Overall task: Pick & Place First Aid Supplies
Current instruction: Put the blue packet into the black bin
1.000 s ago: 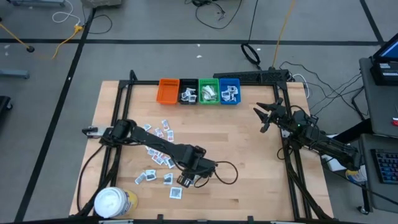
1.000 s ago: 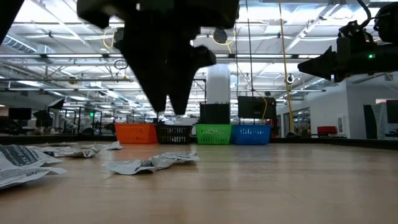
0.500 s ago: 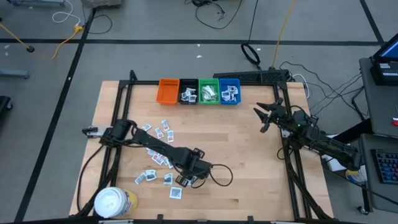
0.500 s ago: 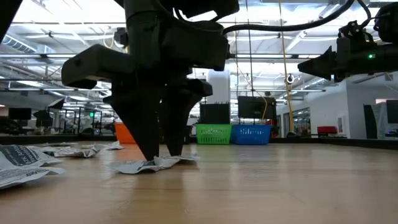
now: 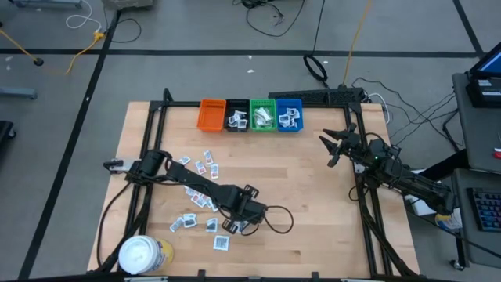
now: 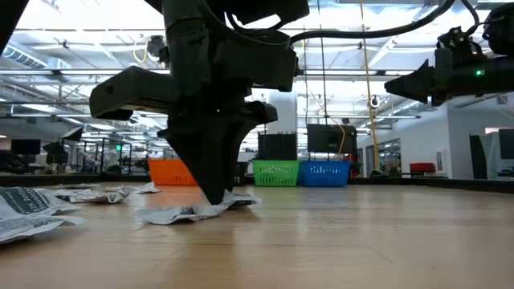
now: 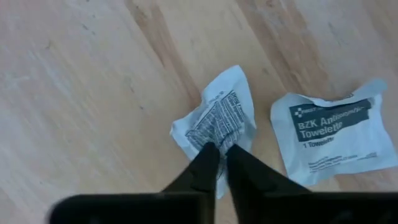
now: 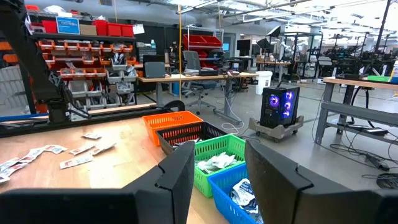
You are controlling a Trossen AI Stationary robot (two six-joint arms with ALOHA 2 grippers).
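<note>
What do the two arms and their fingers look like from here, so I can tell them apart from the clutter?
Both arms are dark, near-black, jointed links. The left gripper has two slim black fingers tapering to narrow tips, and a thin black cable loops from its wrist across the wood. The right gripper has the same pronged black build, with a small green light on its wrist and cables trailing off behind.

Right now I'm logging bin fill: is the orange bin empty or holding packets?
Empty, as far as shows: from above, the orange bin shows only its orange floor, while the black bin beside it holds white packets.
</note>
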